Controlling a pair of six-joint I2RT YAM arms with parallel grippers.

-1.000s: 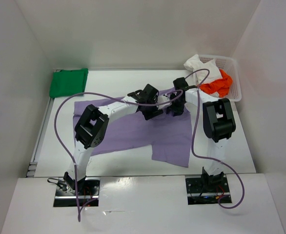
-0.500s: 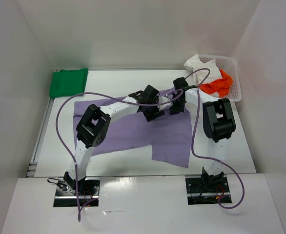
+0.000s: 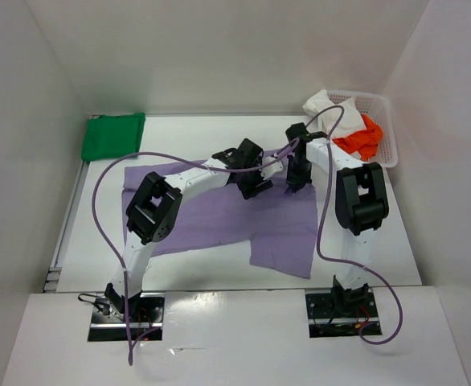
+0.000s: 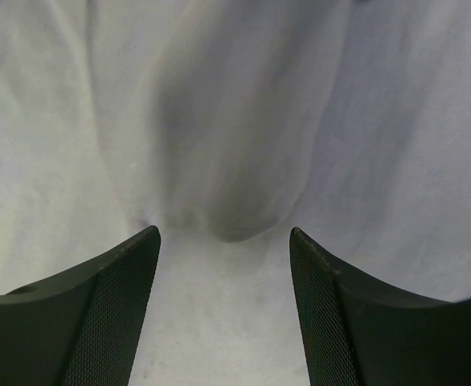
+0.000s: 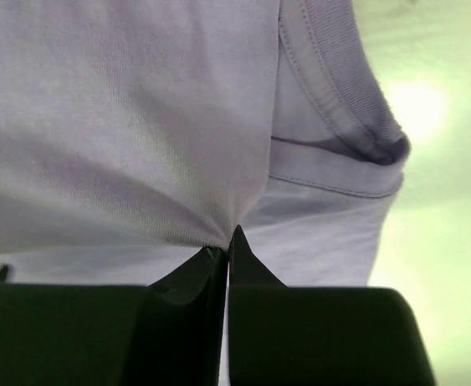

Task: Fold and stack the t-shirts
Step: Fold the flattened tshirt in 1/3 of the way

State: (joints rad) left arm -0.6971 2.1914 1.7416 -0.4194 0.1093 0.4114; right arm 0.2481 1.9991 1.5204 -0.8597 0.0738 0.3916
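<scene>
Since the earlier frame the right fingers are no longer standing apart but pressed together, and that wrist is sitting slightly nearer the basket. They are pinching a fold of the lavender-purple t-shirt beside its ribbed collar, judged to be securing that edge for a fold. The left fingers are hanging spread over the same shirt, gripping nothing, apparently lining up on a raised wrinkle. The shirt is lying spread across the middle of the desk. The green t-shirt is sitting folded at the far left corner, while the white t-shirt and orange-red t-shirt are lying bunched in the basket. The arms are hiding the shirt's far edge from above, and whether the left fingers are touching cloth cannot be told.
</scene>
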